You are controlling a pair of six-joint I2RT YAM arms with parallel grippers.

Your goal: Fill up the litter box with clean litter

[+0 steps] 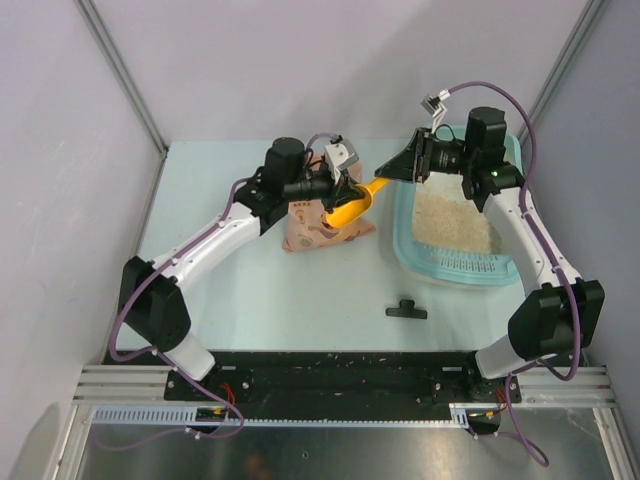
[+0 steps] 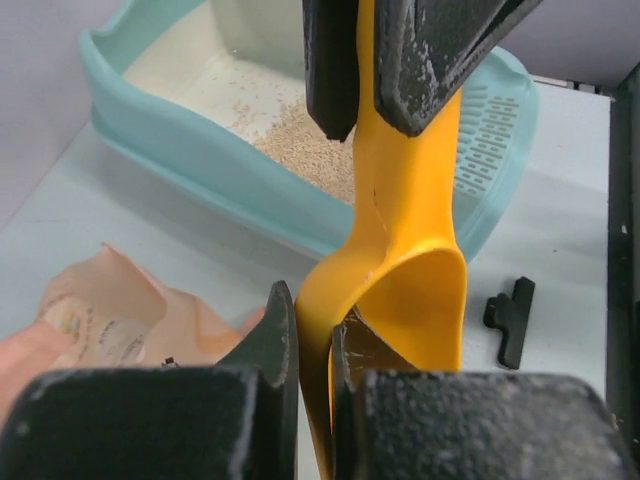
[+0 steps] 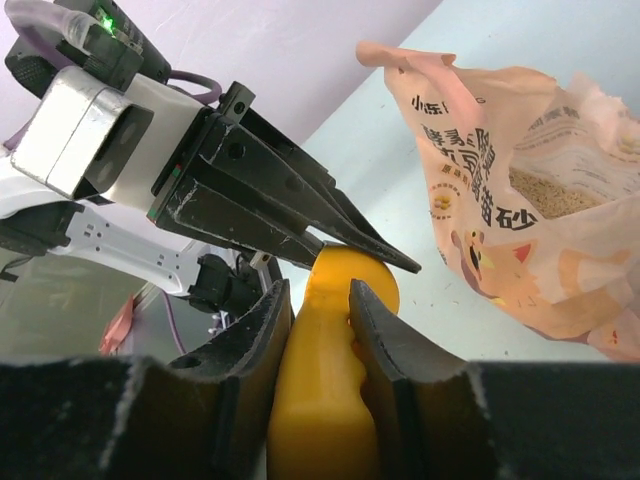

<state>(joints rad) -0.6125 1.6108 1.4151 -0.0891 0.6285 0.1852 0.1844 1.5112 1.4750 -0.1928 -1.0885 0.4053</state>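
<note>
View: I read clock directions on the top camera, with 12 o'clock pointing away from the arm bases.
Left gripper: jaws almost together, pinching the side wall of the orange scoop's bowl. I see 1 finger inside the bowl and 1 outside.
Right gripper: jaws part-way closed around the scoop's handle, both pads pressed against it. It reaches in from 2 o'clock.
Orange scoop: held off the table by the 2 grippers, bowl toward 8 o'clock and handle toward 2 o'clock.
Litter box: on the table just at 3 o'clock of the scoop. Its long sides run 12 to 6, with the slotted grille at the 6 o'clock end. The right arm hangs over the 12 o'clock end.
Clean litter: pale beige patch on the box floor, from mid-box down to the grille.
Bag: pink-orange, at 9 o'clock of the box, under the scoop's bowl. Its mouth is open, and I see beige granules inside from the right wrist.
Black clip: flat on the table, at 7 o'clock off the box's grille end, not touching it.
</note>
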